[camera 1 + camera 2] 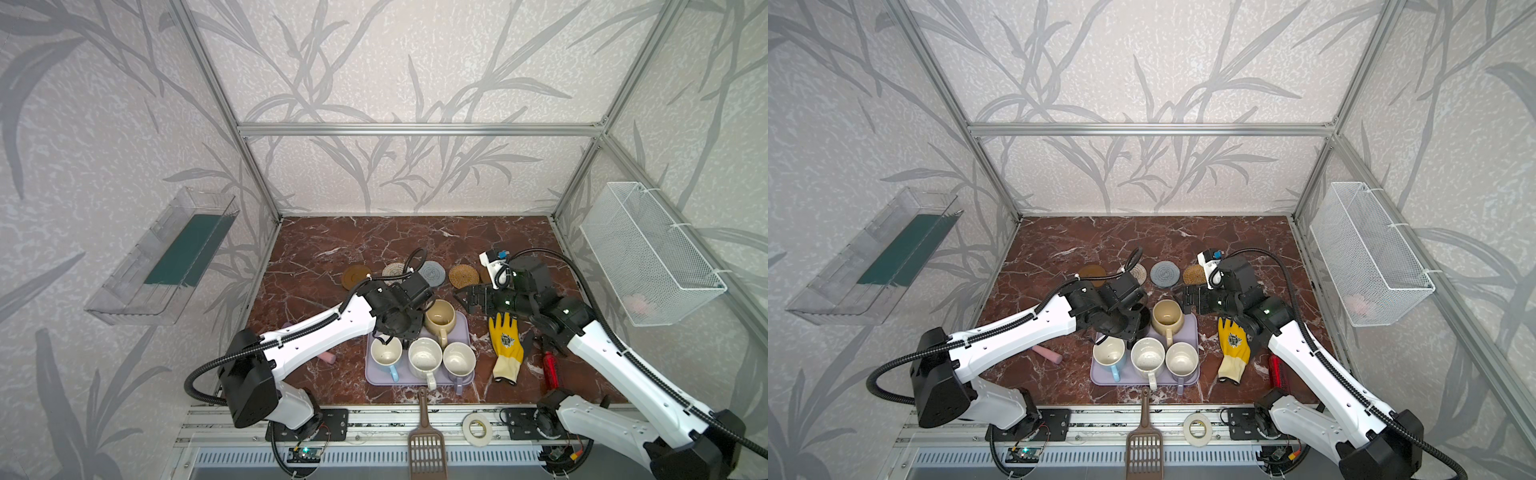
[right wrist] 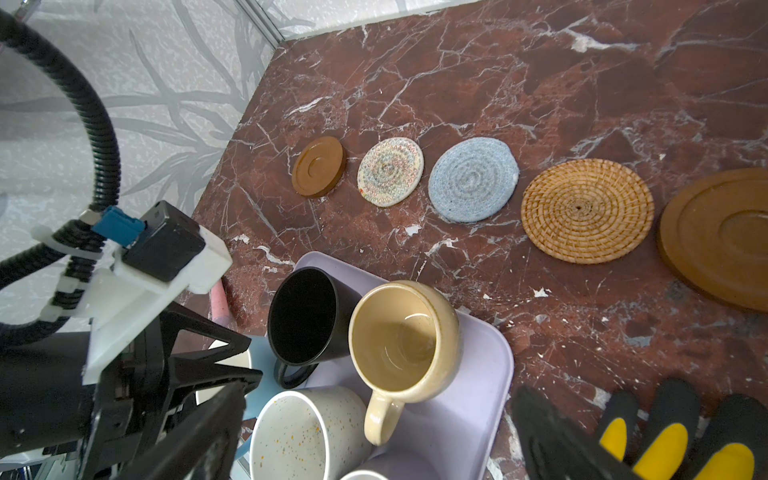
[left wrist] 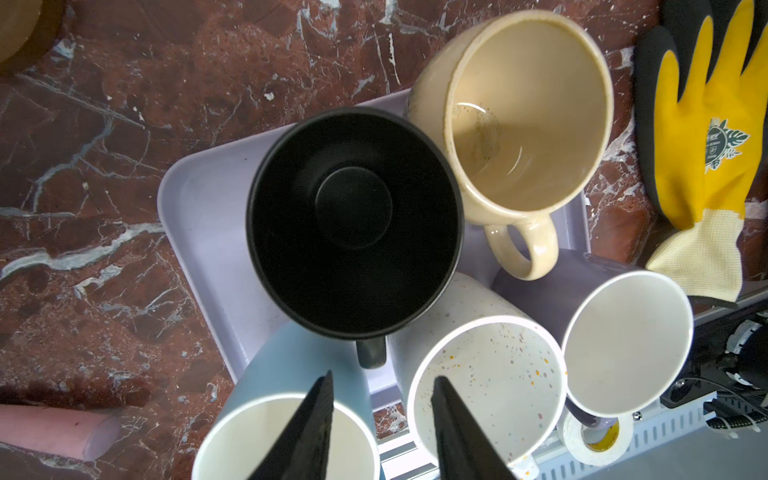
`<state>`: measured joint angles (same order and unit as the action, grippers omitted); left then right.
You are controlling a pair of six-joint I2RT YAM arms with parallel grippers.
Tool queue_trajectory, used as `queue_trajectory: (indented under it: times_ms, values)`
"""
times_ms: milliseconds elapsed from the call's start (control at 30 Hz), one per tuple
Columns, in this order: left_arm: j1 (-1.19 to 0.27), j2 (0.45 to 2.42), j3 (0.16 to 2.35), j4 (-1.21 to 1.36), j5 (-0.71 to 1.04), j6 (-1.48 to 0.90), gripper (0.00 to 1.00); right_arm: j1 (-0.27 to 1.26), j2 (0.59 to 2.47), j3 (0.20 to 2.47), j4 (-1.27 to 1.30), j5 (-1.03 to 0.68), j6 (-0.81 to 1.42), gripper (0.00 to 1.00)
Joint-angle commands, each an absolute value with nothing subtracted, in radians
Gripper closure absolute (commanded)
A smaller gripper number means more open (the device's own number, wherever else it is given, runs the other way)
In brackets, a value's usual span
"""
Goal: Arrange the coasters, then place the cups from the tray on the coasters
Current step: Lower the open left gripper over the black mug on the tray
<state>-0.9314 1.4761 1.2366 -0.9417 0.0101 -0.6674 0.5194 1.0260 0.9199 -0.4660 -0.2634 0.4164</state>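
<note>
Five coasters lie in a row behind the tray: amber (image 2: 318, 166), cream woven (image 2: 390, 171), grey-blue (image 2: 473, 179), rattan (image 2: 587, 210), amber (image 2: 723, 237). On the lavender tray (image 1: 462, 332) stand a black cup (image 3: 353, 220), beige cup (image 1: 440, 318), light blue cup (image 1: 386, 353), speckled cream cup (image 1: 424, 359) and lavender cup (image 1: 459, 359). My left gripper (image 3: 384, 376) hangs over the black cup's handle, jaws narrowly apart, one finger over the blue cup's mouth and the other over the cream cup. My right gripper (image 1: 465, 297) is wide open, empty, just right of the beige cup.
A yellow glove (image 1: 505, 345) and a red object (image 1: 550, 370) lie right of the tray, a pink cylinder (image 1: 326, 357) left of it. A brown scoop (image 1: 426, 440) and a white tape roll (image 1: 477, 429) sit on the front rail. A wire basket (image 1: 648, 253) hangs on the right wall.
</note>
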Motion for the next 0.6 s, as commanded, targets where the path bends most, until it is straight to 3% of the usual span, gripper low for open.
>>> queue_trajectory:
  times_ms: [0, 367, 567]
  values:
    - [-0.937, 1.481, 1.218, -0.986, -0.015, -0.685, 0.62, 0.525, 1.006, 0.895, -0.428, -0.281, 0.438, 0.01]
    - [-0.943, 1.489, 1.203, -0.976, -0.022, -0.664, 0.62, 0.526, 1.006, 0.873, -0.405, -0.285, 0.459, 0.01]
    - [-0.943, 1.517, 1.219, -0.969, -0.029, -0.643, 0.7, 0.525, 0.999, 0.861, -0.409, -0.271, 0.455, 0.01]
